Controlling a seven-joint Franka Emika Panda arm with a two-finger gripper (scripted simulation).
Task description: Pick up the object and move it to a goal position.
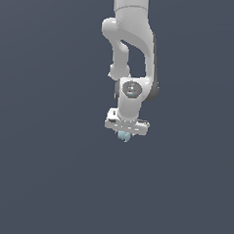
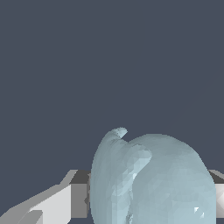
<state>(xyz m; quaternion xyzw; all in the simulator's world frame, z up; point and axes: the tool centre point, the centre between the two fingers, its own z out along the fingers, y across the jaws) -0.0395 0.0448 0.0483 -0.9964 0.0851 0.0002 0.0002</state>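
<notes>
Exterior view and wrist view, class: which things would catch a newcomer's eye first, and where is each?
The white robot arm stands out first, reaching down from the top of the exterior view against a plain dark grey-blue background. Under its gripper peeks a tiny pale blue object, between the fingers. In the wrist view that same object looms large, a rounded lump with a small nub, flanked by the grey finger parts.
</notes>
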